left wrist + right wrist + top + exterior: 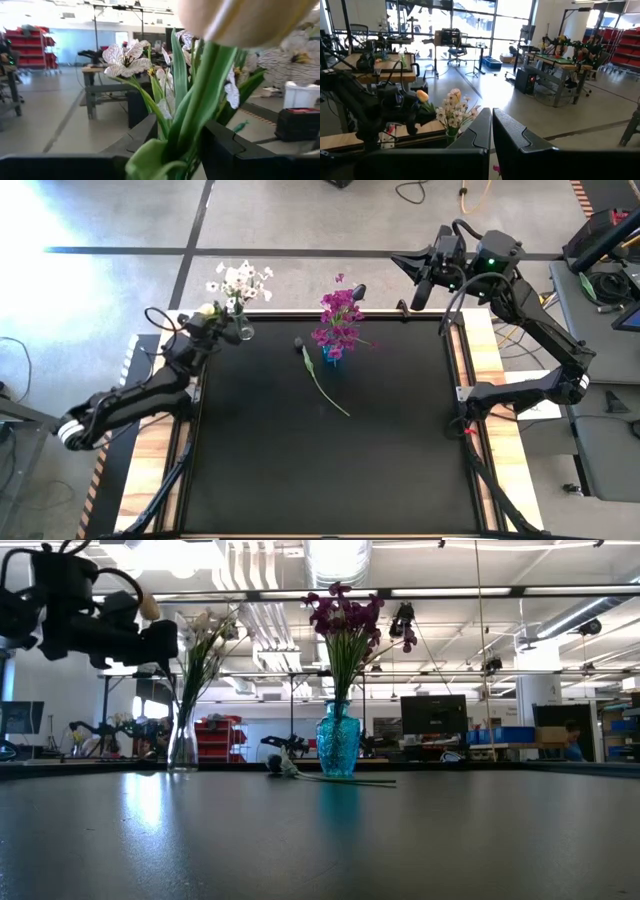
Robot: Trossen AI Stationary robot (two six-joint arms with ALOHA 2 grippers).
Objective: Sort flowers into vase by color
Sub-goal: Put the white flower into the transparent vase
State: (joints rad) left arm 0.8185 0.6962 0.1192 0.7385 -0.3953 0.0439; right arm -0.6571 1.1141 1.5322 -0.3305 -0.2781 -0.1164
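My left gripper [222, 328] is at the table's far left, beside the clear vase [243, 332] of white blossoms [240, 280], and is shut on a cream-peach tulip [207, 310]. In the low view its bud [148, 608] shows at the gripper, up by the white spray. The blue vase [334, 354] stands at the far middle and holds magenta sprays [338, 315]. A dark tulip [322, 380] lies flat on the mat beside it, bud [300, 342] toward the far edge. My right gripper [422, 285] hangs shut, high over the far right corner. My left gripper pinches the cream tulip's green stem [197, 125] between its two fingers [235, 155], a short way below the bud [235, 20]. A leaf [150, 160] is bunched at the fingers. The tulip is lifted clear of the table, with its bud close to the white blossoms [125, 55].
The black mat [330, 470] has wooden strips [500, 430] along its left and right sides. Both vases stand near the far edge. The near half of the mat holds nothing. Benches, shelves and other robot rigs fill the room beyond.
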